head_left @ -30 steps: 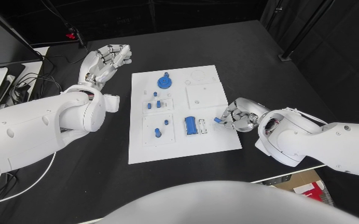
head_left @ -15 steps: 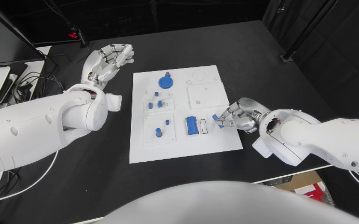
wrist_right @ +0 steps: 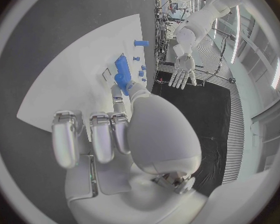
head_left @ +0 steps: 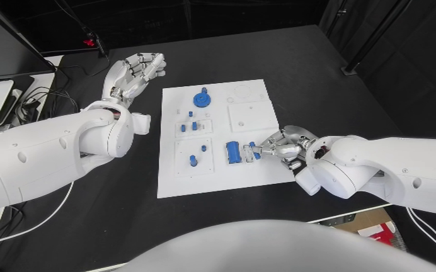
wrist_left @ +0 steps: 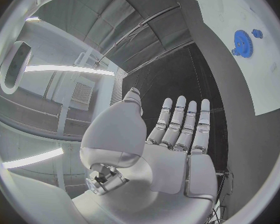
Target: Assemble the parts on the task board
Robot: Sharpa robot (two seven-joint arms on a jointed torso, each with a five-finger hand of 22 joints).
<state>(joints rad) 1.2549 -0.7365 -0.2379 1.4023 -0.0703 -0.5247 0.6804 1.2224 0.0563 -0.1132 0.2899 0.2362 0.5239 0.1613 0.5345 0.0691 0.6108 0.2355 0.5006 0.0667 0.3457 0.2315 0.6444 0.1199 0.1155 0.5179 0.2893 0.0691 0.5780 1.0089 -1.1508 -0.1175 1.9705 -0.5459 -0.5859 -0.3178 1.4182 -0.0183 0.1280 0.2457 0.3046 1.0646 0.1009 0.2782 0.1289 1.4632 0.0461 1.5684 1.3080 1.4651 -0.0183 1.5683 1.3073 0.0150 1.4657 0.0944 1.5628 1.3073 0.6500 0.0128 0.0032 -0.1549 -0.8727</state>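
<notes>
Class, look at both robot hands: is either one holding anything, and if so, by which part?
The right hand pinches a small blue part by its end, between fingertips over the task board. The left hand is spread and holds nothing.

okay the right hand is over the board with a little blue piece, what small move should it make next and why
Probably ease the right hand down toward the empty slot beside the blue block. It pinches a small blue piece just above the white board there, while the left hand stays open off the board.
</notes>
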